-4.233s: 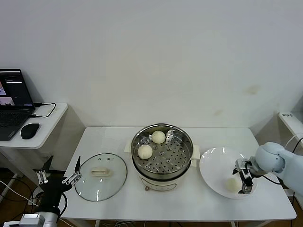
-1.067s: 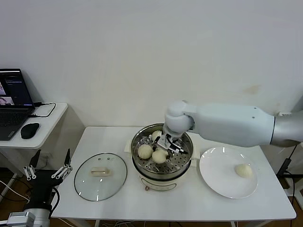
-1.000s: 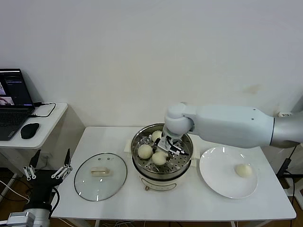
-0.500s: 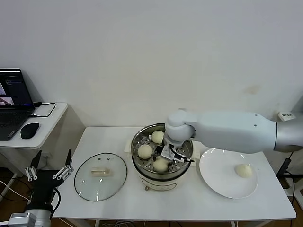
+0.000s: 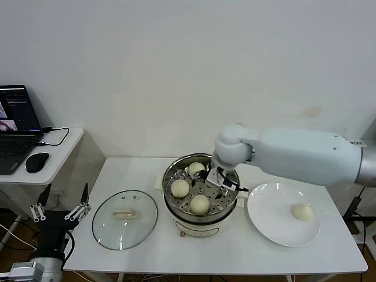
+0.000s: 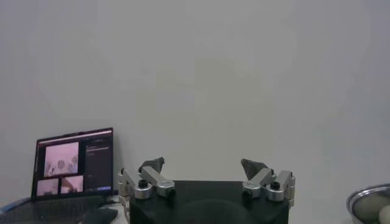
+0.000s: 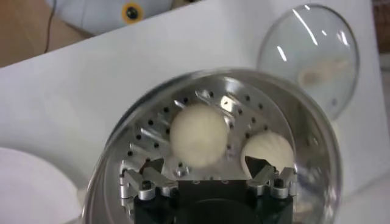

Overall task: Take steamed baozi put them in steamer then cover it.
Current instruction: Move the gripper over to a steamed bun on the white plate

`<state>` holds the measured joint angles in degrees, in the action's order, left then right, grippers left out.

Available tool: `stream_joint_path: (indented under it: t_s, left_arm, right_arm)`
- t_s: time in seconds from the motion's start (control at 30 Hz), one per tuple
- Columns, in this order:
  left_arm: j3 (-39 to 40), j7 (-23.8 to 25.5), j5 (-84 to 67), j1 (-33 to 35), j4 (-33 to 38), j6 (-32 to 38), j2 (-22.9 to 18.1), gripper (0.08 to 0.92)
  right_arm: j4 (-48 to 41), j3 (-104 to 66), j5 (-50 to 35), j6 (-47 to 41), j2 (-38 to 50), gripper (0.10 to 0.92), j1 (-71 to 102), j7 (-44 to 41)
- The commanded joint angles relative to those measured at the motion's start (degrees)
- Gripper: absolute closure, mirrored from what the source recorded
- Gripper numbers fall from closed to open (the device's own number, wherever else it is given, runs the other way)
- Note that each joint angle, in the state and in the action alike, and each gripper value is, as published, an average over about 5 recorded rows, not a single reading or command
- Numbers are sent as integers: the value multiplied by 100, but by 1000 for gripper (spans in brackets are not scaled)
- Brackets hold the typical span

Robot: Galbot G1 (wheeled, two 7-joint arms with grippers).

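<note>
Three steamed baozi (image 5: 200, 204) down in the steamer (image 5: 201, 196), one more waiting on the plate (image 5: 284, 221); cover (image 5: 124, 219) flat on the table. Right gripper (image 5: 221, 179) above the basket, jaws released, empty. Left gripper (image 5: 59, 212) parked high, fingers spread. Next: over to the plate for the last bun.

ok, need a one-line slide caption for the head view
Right gripper, fingers open, above the steamer holding three baozi; a fourth on the plate, cover on the table.
</note>
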<state>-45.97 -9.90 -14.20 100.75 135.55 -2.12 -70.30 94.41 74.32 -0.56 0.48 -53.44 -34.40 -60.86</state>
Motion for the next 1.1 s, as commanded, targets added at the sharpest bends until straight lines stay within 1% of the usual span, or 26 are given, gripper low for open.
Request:
stream_joint_path:
  t_s: [0.03,0.13,0.23,0.4,0.57,0.7,0.83,0.97,1.1]
  left_arm:
    - [9,10,-18,-40,-27,-11,120,177]
    - [71,13,-15,-84,-40,-17,164,177]
    - [153,17,-6,-121,-55,-22,208,177]
    - [264,24,17,-162,-102,-24,279,177]
    - [314,24,28,-165,-138,-23,310,177]
    - [312,25,32,-138,-163,-19,319,177]
    - [263,26,30,-98,-190,-16,335,177]
    - [209,26,27,-71,-199,-19,332,177]
    - [190,24,32,-47,-209,-20,314,177]
  right_arm:
    - [121,-462,-869,-1954,1200,203,-251,-126]
    - [246,-534,-971,-2461,1883,203,-194,-9]
    - [374,-672,-916,-2577,2514,203,42,63]
    - [439,-838,-557,-2309,3227,203,593,18]
    - [166,-1466,95,-1755,3706,203,1551,-272]
    - [-203,-2640,413,-1533,3885,203,2894,-321]
    - [-678,-3741,647,-1320,3811,203,4174,-328]
    - [-1137,-4308,893,-1084,3552,203,4700,-339]
    - [-1552,-4416,1168,-898,3265,203,4843,-335]
